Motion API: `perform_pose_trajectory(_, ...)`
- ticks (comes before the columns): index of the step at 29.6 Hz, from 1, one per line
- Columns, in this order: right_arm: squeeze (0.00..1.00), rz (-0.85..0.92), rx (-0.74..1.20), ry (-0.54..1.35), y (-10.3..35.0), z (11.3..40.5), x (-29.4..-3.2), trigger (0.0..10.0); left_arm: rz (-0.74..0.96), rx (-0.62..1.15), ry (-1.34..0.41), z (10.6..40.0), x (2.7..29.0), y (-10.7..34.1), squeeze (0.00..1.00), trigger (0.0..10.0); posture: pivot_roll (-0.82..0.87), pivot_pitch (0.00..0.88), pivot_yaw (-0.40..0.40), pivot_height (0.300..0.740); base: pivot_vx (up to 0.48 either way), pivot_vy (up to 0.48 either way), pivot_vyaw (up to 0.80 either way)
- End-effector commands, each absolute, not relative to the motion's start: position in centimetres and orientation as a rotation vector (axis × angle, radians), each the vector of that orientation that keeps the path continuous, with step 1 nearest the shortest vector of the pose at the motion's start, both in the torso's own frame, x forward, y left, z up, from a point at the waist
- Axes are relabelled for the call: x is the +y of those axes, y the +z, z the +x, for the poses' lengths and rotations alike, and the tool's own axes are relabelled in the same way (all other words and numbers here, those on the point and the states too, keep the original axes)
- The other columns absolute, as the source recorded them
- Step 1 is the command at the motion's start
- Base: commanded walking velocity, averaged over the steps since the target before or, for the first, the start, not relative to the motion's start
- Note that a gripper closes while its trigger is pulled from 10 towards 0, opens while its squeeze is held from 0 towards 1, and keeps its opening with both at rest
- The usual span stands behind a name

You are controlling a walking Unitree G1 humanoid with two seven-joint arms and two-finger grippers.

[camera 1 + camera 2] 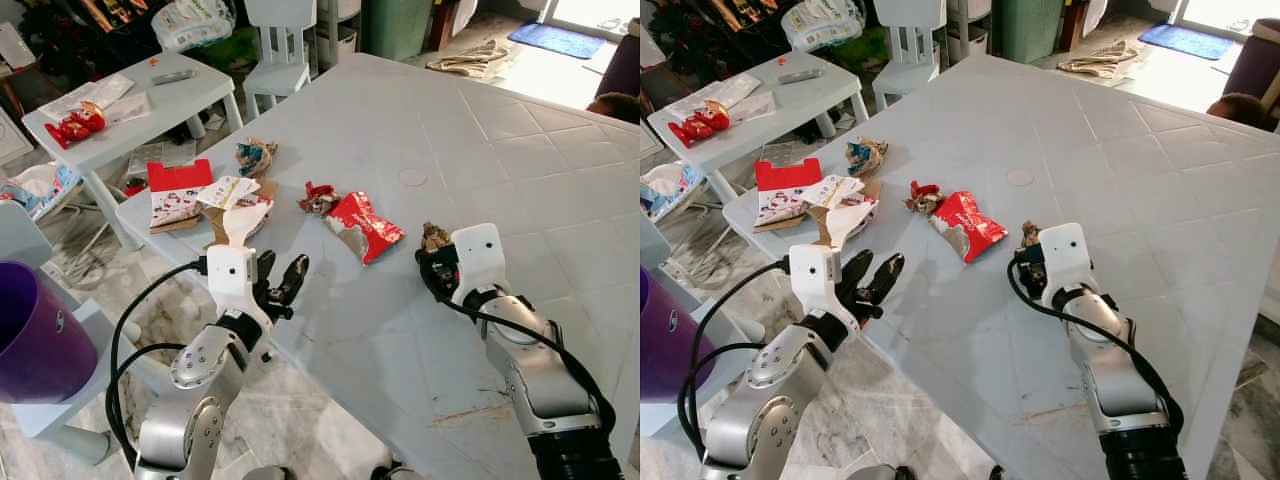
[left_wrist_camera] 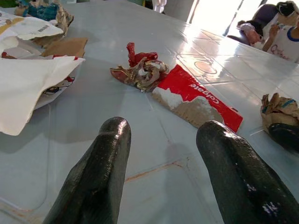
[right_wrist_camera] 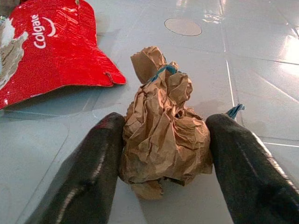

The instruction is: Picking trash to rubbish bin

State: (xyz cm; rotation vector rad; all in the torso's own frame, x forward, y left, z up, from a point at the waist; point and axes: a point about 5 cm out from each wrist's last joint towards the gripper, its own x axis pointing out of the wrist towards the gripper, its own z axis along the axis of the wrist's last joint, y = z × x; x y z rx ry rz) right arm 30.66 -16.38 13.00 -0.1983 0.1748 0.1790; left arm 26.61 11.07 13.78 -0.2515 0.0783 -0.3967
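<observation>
On the big grey-white table (image 1: 500, 150) lies trash: a flattened red Colgate box (image 1: 362, 228), a crumpled red-and-foil wrapper (image 1: 318, 199), torn white and red cardboard (image 1: 205, 202) and a balled wrapper (image 1: 256, 155). My right gripper (image 1: 433, 256) holds a crumpled brown paper ball (image 3: 163, 126) resting on the table just right of the red box, one finger pressed on each side. My left gripper (image 1: 282, 268) is open at the table's near left edge, pointing toward the wrapper and box, with nothing between its fingers (image 2: 110, 154). A purple bin (image 1: 35, 335) stands on a small chair at far left.
A small white table (image 1: 130, 112) with red wrappers and a remote stands at the back left, a white chair (image 1: 280, 60) behind it. Clutter covers the floor on the left. A person (image 1: 612, 104) sits at the far right edge.
</observation>
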Motion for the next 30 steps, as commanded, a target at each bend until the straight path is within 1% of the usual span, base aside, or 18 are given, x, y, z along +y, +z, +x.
perform_pose_trajectory(1, 0.00, -0.197, 0.188, 0.186, 12.5, 30.5, -16.3, 0.0, -0.248, 0.087, -0.406, 26.7, 11.0, 13.7, 0.00, 10.0, 0.05, 0.123, 0.026, 0.740, 0.000, 0.000, 0.00)
perform_pose_trajectory(8, 0.00, -0.192, 0.177, 0.189, 12.7, 30.4, -16.3, 0.0, -0.255, 0.111, -0.408, 27.1, 11.4, 13.3, 0.00, 10.0, 0.05, 0.123, 0.026, 0.740, 0.000, 0.000, 0.00)
perform_pose_trajectory(13, 0.00, -0.182, 0.169, 0.212, 13.0, 29.9, -16.3, 0.0, -0.198, 0.105, -0.435, 27.7, 11.6, 13.3, 0.00, 10.0, 0.05, 0.123, 0.026, 0.740, 0.000, 0.000, 0.00)
perform_pose_trajectory(15, 0.00, -0.170, 0.166, 0.238, 13.2, 29.3, -16.3, 0.0, -0.184, 0.067, -0.365, 28.4, 12.5, 13.8, 0.00, 10.0, 0.03, 0.119, 0.021, 0.740, 0.000, 0.000, 0.00)
perform_pose_trajectory(20, 0.00, -0.138, 0.148, 0.288, 13.7, 28.2, -16.2, 0.0, -0.168, 0.020, -0.269, 29.4, 14.1, 14.4, 0.00, 10.0, 0.02, 0.116, 0.020, 0.740, 0.000, 0.000, 0.00)
perform_pose_trajectory(26, 0.00, -0.109, 0.135, 0.326, 14.1, 27.0, -16.1, 0.0, -0.144, 0.011, -0.244, 30.3, 14.8, 14.5, 0.00, 10.0, 0.01, 0.114, 0.017, 0.740, 0.000, 0.000, 0.00)
perform_pose_trajectory(30, 0.00, -0.052, 0.102, 0.403, 15.1, 26.5, -15.2, 0.0, -0.128, 0.026, -0.209, 30.5, 15.1, 13.9, 0.00, 10.0, 0.01, 0.113, 0.019, 0.740, 0.000, 0.000, 0.00)
